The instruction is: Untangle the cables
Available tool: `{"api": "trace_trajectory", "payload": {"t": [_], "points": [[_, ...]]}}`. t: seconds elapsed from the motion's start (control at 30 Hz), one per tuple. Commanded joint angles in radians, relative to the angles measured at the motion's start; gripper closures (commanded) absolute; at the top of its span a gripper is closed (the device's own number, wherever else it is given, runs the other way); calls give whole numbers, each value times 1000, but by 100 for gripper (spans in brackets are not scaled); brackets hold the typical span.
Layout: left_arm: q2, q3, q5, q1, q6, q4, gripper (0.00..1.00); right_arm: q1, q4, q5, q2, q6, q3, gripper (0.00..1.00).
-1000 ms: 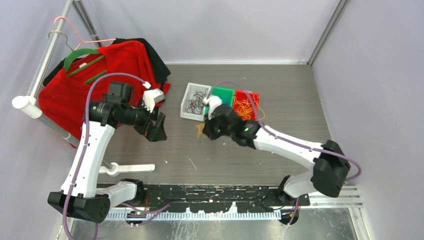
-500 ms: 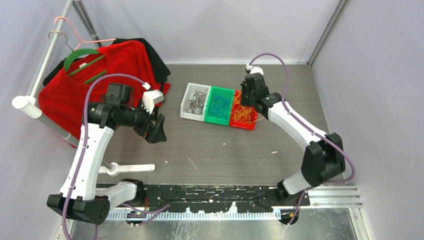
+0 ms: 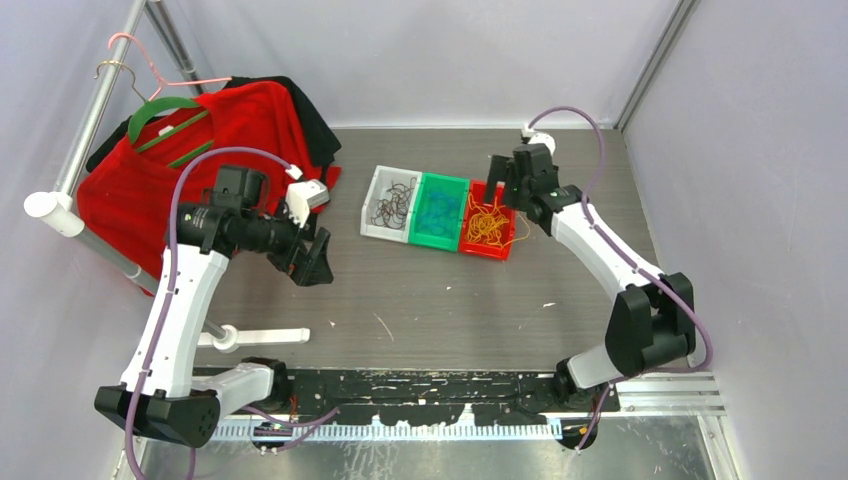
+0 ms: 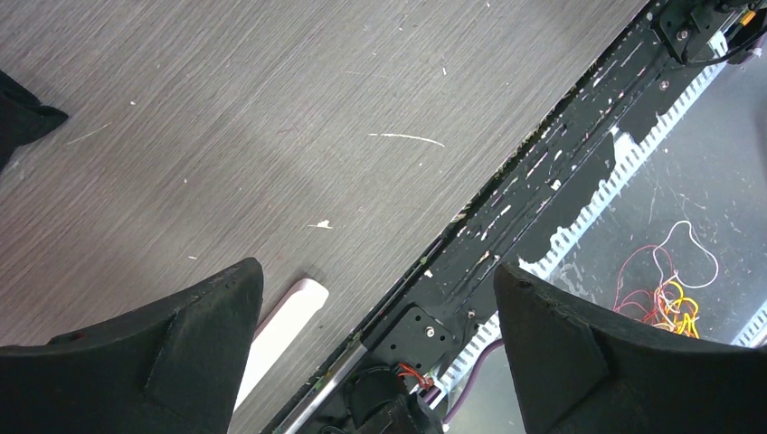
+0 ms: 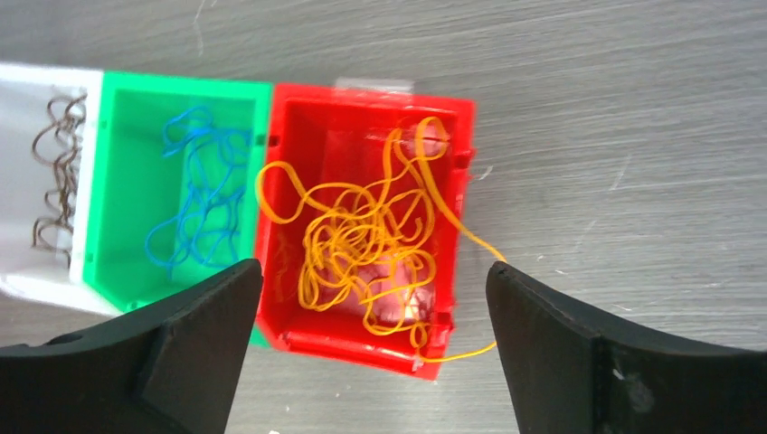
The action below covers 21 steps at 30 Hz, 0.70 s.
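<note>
My right pincer [image 5: 375, 267] is spread, empty; beneath it orange cables [image 5: 362, 240] lie in the red bin [image 5: 457, 113]. My left pincer [image 4: 378, 265] is spread too.

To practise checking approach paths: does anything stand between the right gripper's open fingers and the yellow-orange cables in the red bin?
Nothing visible does. The right gripper hangs open directly above the yellow-orange cables, which lie uncovered in the red bin; one strand trails over its wall onto the table.
</note>
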Motion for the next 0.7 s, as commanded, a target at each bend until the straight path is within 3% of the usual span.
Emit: {"api": "trace_trajectory", "payload": {"t": [0.0, 0.27, 0.37, 0.5, 0.67], "points": [[-6, 5, 18, 7, 22, 9, 2, -88, 87, 4, -58, 63, -102, 0], [-6, 12, 21, 6, 33, 1, 2, -210, 243, -169, -52, 219, -283, 1], [-8, 11, 20, 6, 38, -2, 2, -240, 361, -251, -59, 295, -346, 6], [-13, 17, 17, 8, 46, -14, 2, -288, 473, -346, -38, 403, -393, 26], [-16, 24, 16, 13, 52, -21, 2, -314, 532, -369, -36, 451, -425, 58]]}}
